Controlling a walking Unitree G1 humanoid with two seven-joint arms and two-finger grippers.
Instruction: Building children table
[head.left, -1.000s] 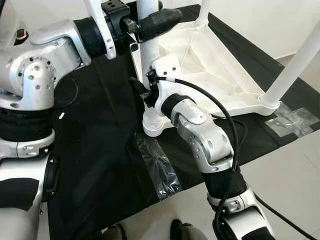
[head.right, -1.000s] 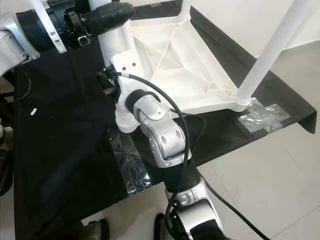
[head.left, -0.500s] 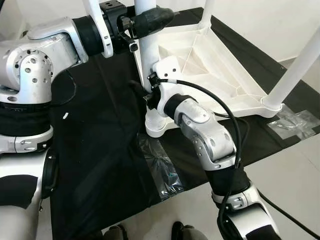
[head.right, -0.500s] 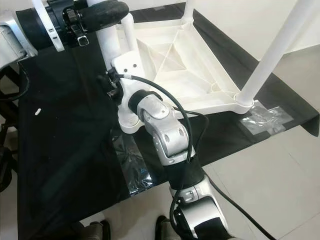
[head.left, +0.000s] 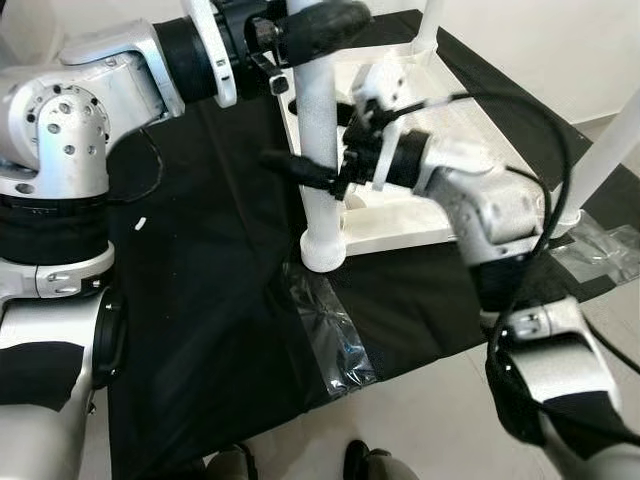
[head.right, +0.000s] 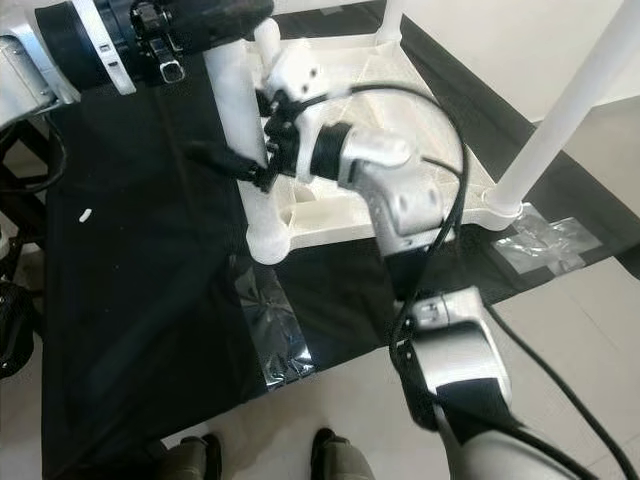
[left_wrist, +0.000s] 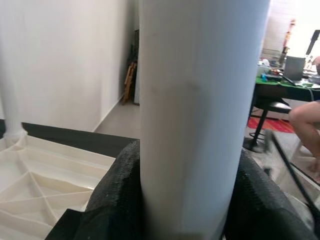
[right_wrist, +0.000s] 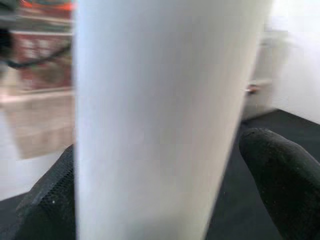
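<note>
An upturned white plastic children's tabletop (head.left: 400, 215) is laid on a black cloth (head.left: 200, 260) spread over a table, with its ribbed underside up. A white table leg (head.left: 318, 150) is stood upright in the near corner socket (head.left: 322, 250) of the tabletop. The leg is clamped high up by the left gripper (head.left: 315, 15), its black fingers (left_wrist: 117, 192) pressed against both sides of the tube. Lower down, the same leg is straddled by the right gripper (head.left: 310, 172); its fingers (right_wrist: 277, 177) are spread wider than the tube, one on each side, and contact cannot be told. Another leg (head.right: 565, 120) is seated at the far right corner. Clear plastic wrapping (head.left: 325, 330) is lying on the cloth just beside the socket.
</note>
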